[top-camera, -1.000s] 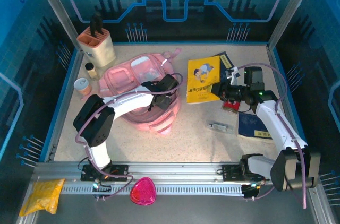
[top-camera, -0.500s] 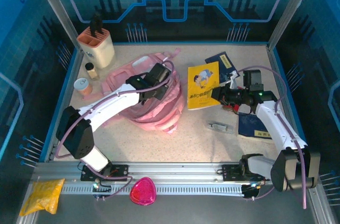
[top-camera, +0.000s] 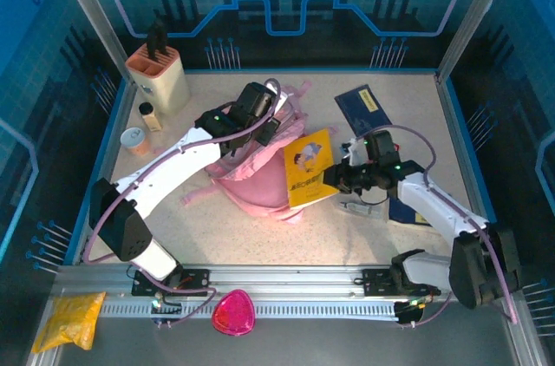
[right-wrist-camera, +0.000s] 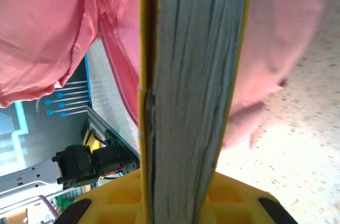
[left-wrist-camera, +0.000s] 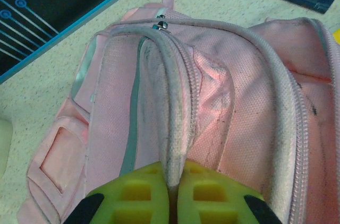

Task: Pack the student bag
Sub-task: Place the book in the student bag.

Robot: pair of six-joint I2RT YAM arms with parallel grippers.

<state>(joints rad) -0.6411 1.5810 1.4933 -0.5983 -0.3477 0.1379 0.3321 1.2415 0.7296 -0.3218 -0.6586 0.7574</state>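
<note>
The pink student bag [top-camera: 253,179] lies mid-table with its opening facing right. My left gripper [top-camera: 260,116] is shut on the bag's grey zipper rim [left-wrist-camera: 172,128] and holds that edge raised. In the left wrist view the gripper [left-wrist-camera: 173,189] pinches the rim between its green pads. My right gripper [top-camera: 336,178] is shut on a yellow book [top-camera: 308,166], which stands tilted against the bag's right side. In the right wrist view the book's page edge [right-wrist-camera: 194,75] runs upward out of the gripper [right-wrist-camera: 194,195], with pink bag fabric [right-wrist-camera: 48,22] on both sides.
A dark blue book [top-camera: 364,106] lies at the back right, and another dark blue book [top-camera: 409,210] lies under the right arm beside a small silver item [top-camera: 355,207]. A knife block [top-camera: 159,77], a small bottle [top-camera: 149,114] and a jar [top-camera: 134,140] stand back left. A magenta pouch [top-camera: 232,312] and a yellow packet [top-camera: 69,318] lie off the table's front.
My left gripper has moved toward the back, pulling the bag's rim up. My right gripper has carried the yellow book leftward and forward, up against the bag.
</note>
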